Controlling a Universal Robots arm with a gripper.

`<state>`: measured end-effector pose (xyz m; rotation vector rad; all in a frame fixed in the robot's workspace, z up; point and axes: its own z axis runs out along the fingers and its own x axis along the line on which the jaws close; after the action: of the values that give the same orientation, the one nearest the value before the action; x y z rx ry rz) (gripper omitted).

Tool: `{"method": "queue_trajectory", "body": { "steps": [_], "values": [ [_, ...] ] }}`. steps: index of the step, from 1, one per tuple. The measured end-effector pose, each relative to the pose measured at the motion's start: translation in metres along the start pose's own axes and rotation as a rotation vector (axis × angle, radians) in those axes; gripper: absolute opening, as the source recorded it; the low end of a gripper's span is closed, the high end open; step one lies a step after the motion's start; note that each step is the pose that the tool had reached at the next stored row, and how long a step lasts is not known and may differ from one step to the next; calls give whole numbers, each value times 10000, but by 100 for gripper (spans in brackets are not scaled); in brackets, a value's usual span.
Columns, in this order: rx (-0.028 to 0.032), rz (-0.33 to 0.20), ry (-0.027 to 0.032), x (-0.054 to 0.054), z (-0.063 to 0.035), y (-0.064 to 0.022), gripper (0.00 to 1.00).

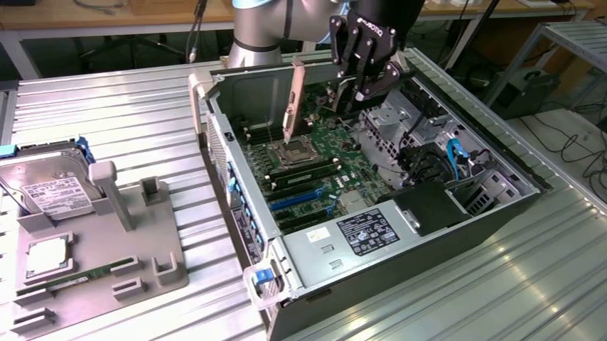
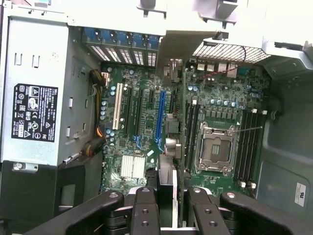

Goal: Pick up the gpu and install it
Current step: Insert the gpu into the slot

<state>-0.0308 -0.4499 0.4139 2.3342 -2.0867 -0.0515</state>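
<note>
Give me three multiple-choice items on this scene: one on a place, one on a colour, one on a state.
1. The hard drive rests:
A) inside the case
B) in the grey holder at the exterior view's left
C) on the power supply

2. The long slot on the motherboard is:
A) red
B) blue
C) yellow

3. The gpu is:
A) seated in a slot
B) lying on the table
C) gripped in the jaws above the motherboard

Answers:
1. B, the drive sits in the holder, outside the case.
2. B, it shows blue in the wrist view.
3. C, the jaws are shut on the card, clear of the board.
</note>
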Motion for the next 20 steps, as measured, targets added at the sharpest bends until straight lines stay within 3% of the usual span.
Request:
{"method": "queue_trajectory", "body": {
  "steps": [5,20],
  "values": [
    [50,16,5,1,56,-2,28],
    [50,16,4,2,112,-3,28]
  ]
}}
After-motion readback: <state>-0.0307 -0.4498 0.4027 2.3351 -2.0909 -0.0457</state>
